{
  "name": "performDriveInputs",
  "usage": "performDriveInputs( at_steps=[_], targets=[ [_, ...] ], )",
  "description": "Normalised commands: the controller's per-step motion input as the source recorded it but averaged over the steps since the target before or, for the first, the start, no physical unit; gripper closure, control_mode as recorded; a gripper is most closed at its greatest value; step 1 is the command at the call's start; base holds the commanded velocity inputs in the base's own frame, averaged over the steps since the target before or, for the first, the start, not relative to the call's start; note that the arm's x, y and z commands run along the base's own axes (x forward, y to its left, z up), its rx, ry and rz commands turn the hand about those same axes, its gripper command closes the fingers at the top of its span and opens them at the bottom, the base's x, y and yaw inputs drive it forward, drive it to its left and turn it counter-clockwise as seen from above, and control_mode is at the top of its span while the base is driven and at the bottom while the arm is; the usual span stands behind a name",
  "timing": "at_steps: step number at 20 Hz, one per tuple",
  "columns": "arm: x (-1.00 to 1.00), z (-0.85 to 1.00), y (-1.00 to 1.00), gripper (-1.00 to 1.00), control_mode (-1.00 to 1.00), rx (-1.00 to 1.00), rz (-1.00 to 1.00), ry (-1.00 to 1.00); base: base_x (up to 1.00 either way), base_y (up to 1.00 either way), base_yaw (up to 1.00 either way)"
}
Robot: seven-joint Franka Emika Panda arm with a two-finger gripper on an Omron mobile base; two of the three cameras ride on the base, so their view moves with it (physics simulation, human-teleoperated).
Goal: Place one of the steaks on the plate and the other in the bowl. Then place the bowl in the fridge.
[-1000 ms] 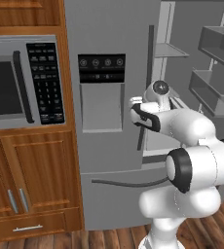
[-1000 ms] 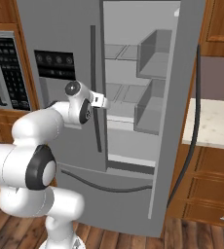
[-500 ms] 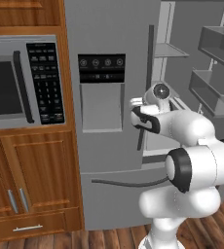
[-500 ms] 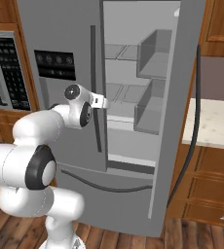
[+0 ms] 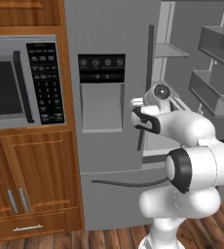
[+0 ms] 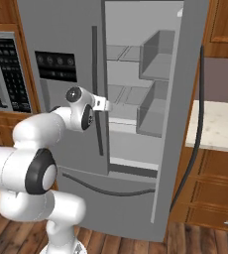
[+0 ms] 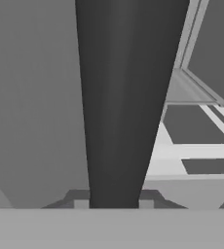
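Observation:
The grey fridge (image 5: 109, 44) (image 6: 61, 30) stands straight ahead, its left door closed and its right door swung open. My gripper (image 5: 142, 120) (image 6: 100, 106) (image 7: 114, 202) sits at mid-height on the left door's long dark handle (image 5: 149, 58) (image 6: 94, 54) (image 7: 123, 97). In the hand view that handle runs up between my two fingertips (image 7: 82, 203), which press against its sides, so the gripper is shut on it. Pale shelves (image 6: 131, 94) show inside the open half. The steaks, the plate and the bowl are out of view.
A built-in microwave (image 5: 16, 82) (image 6: 2, 69) with wooden cabinets (image 5: 31, 194) below it stands left of the fridge. The open right door (image 6: 185, 99) with its bins (image 5: 216, 63) juts out on the right. A pale counter (image 6: 220, 129) lies beyond it.
The fingers have closed from wide open onto the left door's handle. The arm and the base have barely moved.

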Motion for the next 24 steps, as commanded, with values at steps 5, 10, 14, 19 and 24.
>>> performDriveInputs(
  at_steps=[5,10,14,19,24],
  targets=[
    [-0.52,0.00,0.01,1.00,-1.00,0.00,-0.09,-0.03,0.00,0.00,0.00],
    [-0.64,0.02,0.05,1.00,-1.00,0.00,-0.22,-0.03,0.00,0.00,0.00],
    [-0.67,0.05,0.21,1.00,-1.00,0.00,-0.26,0.00,0.00,0.00,0.00],
    [-0.74,0.00,0.28,1.00,-1.00,0.00,-0.29,0.00,0.00,0.00,0.00],
    [-0.73,0.00,0.30,1.00,-1.00,0.00,-0.29,0.00,0.00,0.00,0.00]
  ],
)
